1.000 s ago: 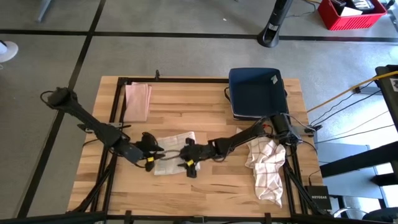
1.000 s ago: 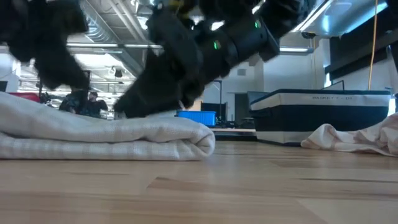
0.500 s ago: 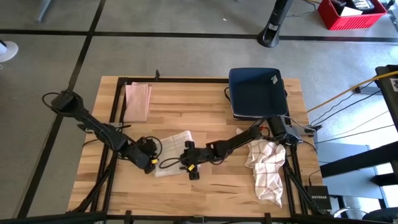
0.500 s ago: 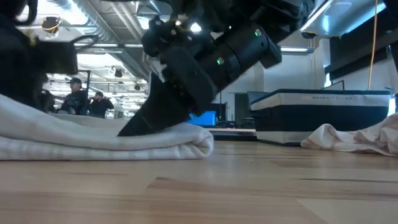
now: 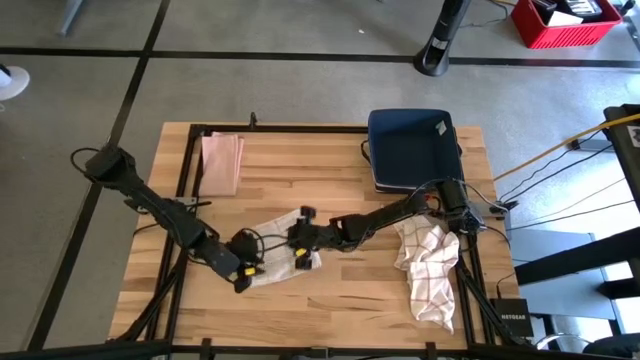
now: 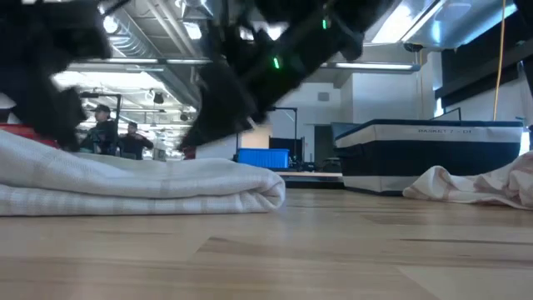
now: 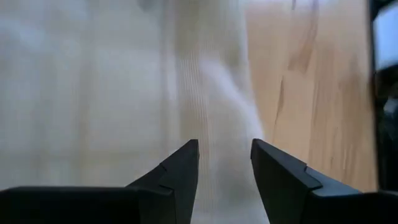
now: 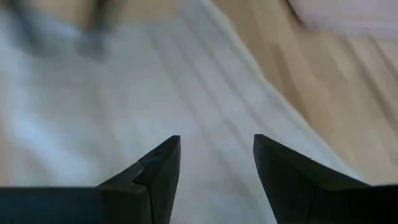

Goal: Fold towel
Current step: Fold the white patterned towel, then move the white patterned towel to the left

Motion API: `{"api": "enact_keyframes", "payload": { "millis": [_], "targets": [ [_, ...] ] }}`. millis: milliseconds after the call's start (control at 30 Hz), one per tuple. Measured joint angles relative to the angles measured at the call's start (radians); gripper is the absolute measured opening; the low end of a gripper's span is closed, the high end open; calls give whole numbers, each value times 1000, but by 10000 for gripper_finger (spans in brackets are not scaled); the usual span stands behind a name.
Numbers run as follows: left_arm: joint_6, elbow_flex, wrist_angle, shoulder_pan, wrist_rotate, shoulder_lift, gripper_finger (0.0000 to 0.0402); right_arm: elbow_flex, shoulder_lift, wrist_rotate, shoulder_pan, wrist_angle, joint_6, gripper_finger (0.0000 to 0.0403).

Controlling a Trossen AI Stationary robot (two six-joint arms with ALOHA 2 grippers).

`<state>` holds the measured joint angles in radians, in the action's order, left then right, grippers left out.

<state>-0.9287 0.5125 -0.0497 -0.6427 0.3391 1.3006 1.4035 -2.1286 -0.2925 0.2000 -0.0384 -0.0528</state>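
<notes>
A white towel, folded into a flat pad, lies on the wooden table near its middle. In the low view the towel shows a rolled fold at its right end. My left gripper stands open at the towel's near left corner. The left wrist view shows a ridge of the towel ahead of that gripper's gap. My right gripper hovers open over the towel's near right part. The right wrist view shows the flat cloth beyond its fingers. My left gripper slants down at the towel's near left corner with its fingers apart; whether its fingertips touch the cloth I cannot tell.
A folded pink cloth lies at the far left. A dark blue basket stands at the far right. A crumpled checked towel lies at the near right, beside the right arm. Bare wood stretches along the near edge.
My right gripper has drawn back toward the far edge, tipping as it went. My left gripper has moved down toward the near edge, to the towel's near left corner. The towel stays folded but has turned a little on the table.
</notes>
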Motion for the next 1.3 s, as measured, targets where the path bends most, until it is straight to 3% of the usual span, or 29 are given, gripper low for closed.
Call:
{"api": "enact_keyframes", "payload": {
  "millis": [100,267,400,567,633,767,867,1133,1300],
  "targets": [
    [-40,0,-8,-25,-79,103,140,-33,-15,-11,-30,6,-16,204],
    [-89,12,28,-44,-125,222,140,-58,-28,0,-53,8,-19,204],
    [-57,9,31,-29,-161,200,140,-59,-39,8,-56,-20,-13,204],
    [28,31,-47,7,-201,66,140,-28,-6,51,-56,9,-1,204],
    [72,50,-66,24,-182,-6,140,-17,45,76,-56,38,6,204],
    [225,62,-121,64,-31,-99,140,-23,171,82,-56,185,7,204],
    [397,70,-24,120,31,-116,140,-57,242,84,-44,302,2,204],
    [673,67,76,310,-153,38,140,-241,308,24,16,311,-172,204],
    [699,68,93,394,-162,175,140,-335,308,-52,61,251,-306,204]
  ]
}}
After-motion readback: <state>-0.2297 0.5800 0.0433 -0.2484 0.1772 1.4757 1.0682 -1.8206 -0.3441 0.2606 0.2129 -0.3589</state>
